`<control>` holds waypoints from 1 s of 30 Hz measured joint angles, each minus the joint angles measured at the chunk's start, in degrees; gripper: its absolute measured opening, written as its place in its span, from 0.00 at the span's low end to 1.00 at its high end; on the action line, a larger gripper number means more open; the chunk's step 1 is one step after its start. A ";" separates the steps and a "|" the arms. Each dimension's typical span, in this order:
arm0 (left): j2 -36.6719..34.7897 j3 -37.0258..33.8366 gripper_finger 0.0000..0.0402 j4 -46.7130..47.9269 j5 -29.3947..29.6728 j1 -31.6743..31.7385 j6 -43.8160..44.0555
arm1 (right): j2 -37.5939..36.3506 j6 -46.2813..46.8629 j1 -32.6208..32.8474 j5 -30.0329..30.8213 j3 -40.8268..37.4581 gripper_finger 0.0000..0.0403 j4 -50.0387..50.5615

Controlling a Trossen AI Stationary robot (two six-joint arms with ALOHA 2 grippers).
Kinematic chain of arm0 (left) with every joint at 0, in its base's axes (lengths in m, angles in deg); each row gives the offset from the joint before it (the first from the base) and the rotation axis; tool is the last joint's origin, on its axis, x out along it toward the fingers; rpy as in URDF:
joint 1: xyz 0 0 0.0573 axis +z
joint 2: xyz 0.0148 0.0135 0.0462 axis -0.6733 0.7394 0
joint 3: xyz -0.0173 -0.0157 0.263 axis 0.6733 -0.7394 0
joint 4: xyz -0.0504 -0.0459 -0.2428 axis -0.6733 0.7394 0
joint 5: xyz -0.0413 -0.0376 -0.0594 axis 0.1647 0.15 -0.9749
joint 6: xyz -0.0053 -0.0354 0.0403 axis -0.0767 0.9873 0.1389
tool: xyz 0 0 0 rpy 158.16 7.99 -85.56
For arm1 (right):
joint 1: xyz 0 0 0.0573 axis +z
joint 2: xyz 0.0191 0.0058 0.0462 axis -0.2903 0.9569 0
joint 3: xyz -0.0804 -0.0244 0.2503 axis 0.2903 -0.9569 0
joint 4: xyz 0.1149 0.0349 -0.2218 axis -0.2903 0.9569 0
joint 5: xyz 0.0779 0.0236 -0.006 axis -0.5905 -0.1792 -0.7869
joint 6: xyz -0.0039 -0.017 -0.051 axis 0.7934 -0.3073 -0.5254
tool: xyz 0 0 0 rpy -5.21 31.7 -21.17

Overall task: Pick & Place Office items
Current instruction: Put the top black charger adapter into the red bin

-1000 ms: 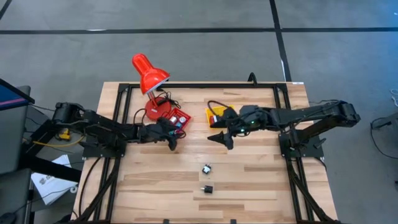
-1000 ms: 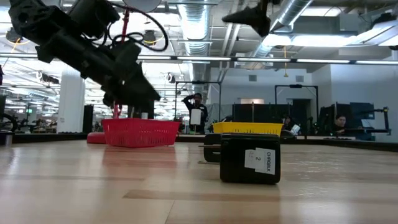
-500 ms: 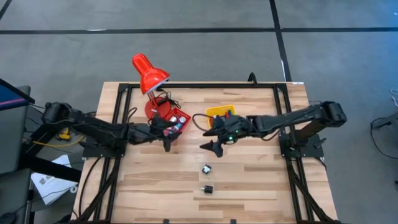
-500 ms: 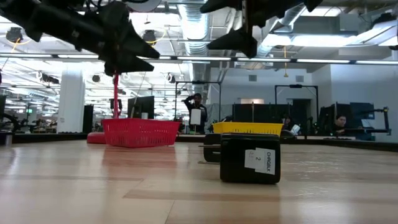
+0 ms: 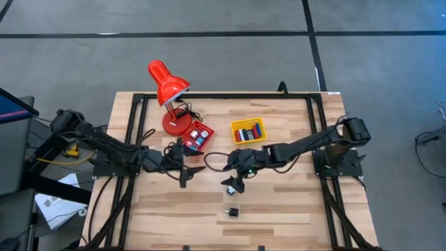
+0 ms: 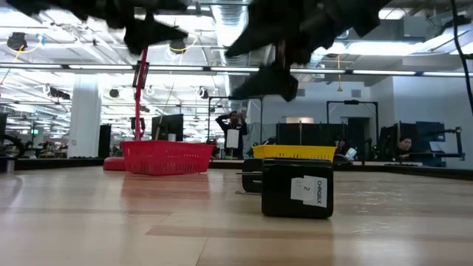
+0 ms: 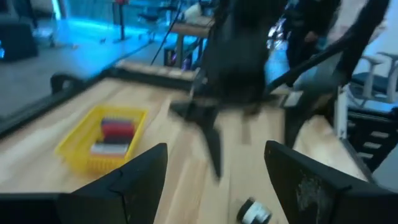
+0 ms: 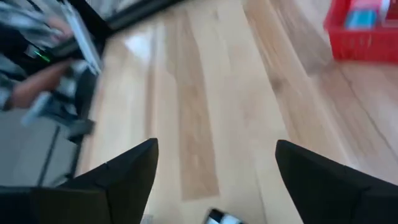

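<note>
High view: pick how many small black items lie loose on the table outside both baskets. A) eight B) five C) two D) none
C: two small black items lie on the bare wood of the table, one beyond the other, while the rest sit inside the red basket and the yellow basket.

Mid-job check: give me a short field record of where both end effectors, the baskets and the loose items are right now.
left end effector: open, empty, over bare table in front of the red basket
right end effector: open, empty, above the farther loose piece
loose pieces: two black ones on the table, one under the right end effector, one closer to the front edge
yellow basket: holds several items
red basket: holds items
red lamp: behind the red basket
</note>
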 joint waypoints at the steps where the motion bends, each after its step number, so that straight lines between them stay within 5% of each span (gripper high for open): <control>1: 0.00 1.10 0.66 0.12 0.43 -0.44 -0.99 | 0.85 0.00 0.04 -0.09 0.00 0.78 -0.01; 11: -0.02 4.53 0.66 13.87 -1.38 -2.24 1.70 | -0.21 -13.09 3.36 -0.60 0.04 0.75 4.56; 15: -0.02 4.53 0.66 18.37 -5.06 -4.62 2.70 | -0.45 -23.43 3.64 -6.38 0.04 0.75 10.97; 30: 0.00 4.40 0.65 19.24 -6.83 -8.47 4.43 | 6.38 -41.74 -0.90 -14.76 0.02 0.75 12.00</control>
